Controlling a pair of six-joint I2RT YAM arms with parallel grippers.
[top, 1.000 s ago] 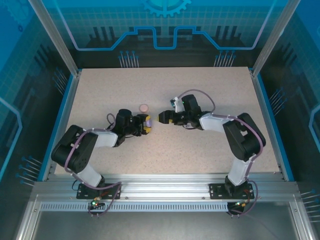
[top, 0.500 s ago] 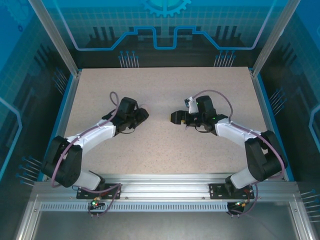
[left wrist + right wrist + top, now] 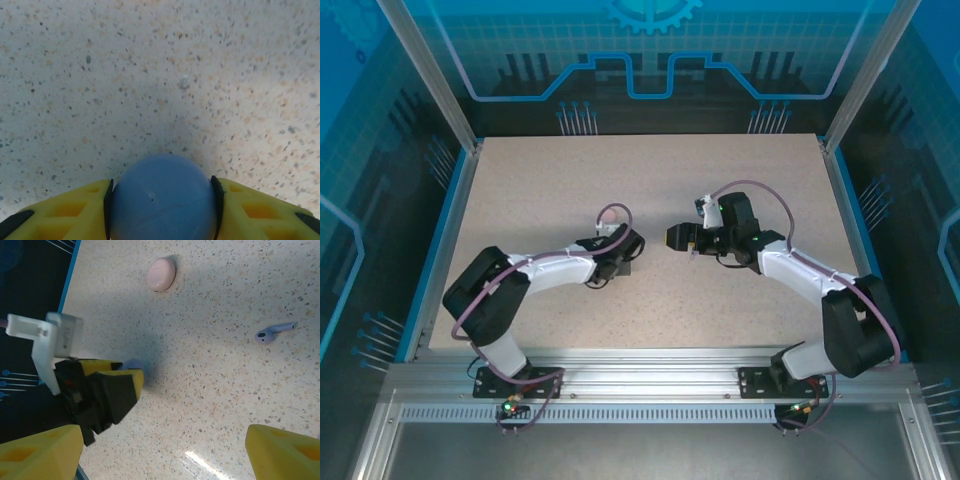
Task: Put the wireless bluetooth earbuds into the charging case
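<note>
The left gripper [image 3: 162, 189] is clenched on the round bluish case [image 3: 159, 207]. The right gripper [image 3: 165, 445] is released. One lavender earbud [image 3: 272, 333] lies near the pink case [image 3: 161, 274], not touching it.

One table [image 3: 720, 170] was counted. Two arms were counted, the left arm [image 3: 535, 278] and the right arm [image 3: 800, 270]. Two end effectors were counted with them, the left end effector [image 3: 623, 252] and the right end effector [image 3: 676, 238]. Four yellow fingers [image 3: 40, 450] were counted in all, two to each end effector. Two round cases were counted: one pink case [image 3: 161, 274] and one bluish-lavender case [image 3: 160, 197]. One earbud [image 3: 272, 333], lavender in colour, was counted.
</note>
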